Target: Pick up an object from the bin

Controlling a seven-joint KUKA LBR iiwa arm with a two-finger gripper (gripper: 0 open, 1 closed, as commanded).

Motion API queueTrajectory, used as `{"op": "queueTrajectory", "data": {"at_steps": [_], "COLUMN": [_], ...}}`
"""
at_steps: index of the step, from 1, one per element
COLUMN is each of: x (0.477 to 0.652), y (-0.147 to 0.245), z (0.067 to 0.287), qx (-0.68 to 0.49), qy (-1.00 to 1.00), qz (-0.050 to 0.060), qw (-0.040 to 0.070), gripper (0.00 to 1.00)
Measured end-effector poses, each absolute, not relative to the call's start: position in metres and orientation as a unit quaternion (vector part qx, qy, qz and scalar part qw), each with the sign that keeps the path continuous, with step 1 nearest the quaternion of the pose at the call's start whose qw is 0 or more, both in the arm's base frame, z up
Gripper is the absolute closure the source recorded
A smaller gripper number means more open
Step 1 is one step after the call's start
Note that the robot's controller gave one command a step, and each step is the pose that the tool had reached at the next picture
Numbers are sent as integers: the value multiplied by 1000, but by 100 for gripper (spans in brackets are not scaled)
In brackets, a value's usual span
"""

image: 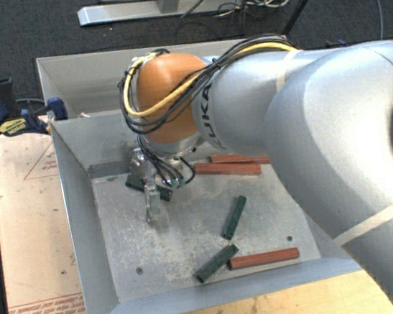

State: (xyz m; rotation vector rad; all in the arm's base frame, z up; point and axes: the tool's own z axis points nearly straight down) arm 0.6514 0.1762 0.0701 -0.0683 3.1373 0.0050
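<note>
My gripper [155, 184] hangs below the orange wrist cover over the back left part of the bin floor, low over a dark green block. The block shows on both sides of the gripper. Two red-brown bars [230, 165] lie side by side just right of the gripper, by the back wall. A second dark green block [233, 217] lies slantwise in the middle of the bin, to the gripper's lower right.
Near the front wall a third dark green block [214, 264] touches the end of a red-brown bar [264, 258]. The big grey arm covers the bin's right side and back right corner. The left and front left floor is bare metal.
</note>
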Motion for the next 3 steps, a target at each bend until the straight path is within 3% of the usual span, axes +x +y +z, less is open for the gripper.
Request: {"op": "queueTrajectory", "data": {"at_steps": [1,2,3], "x": [655,657,657], "y": [141,140,164], "z": [70,71,202], "qx": [60,61,87], "qy": [998,998,996], "qz": [1,1,3], "qw": [-4,1,6], "gripper": [0,100,100]}}
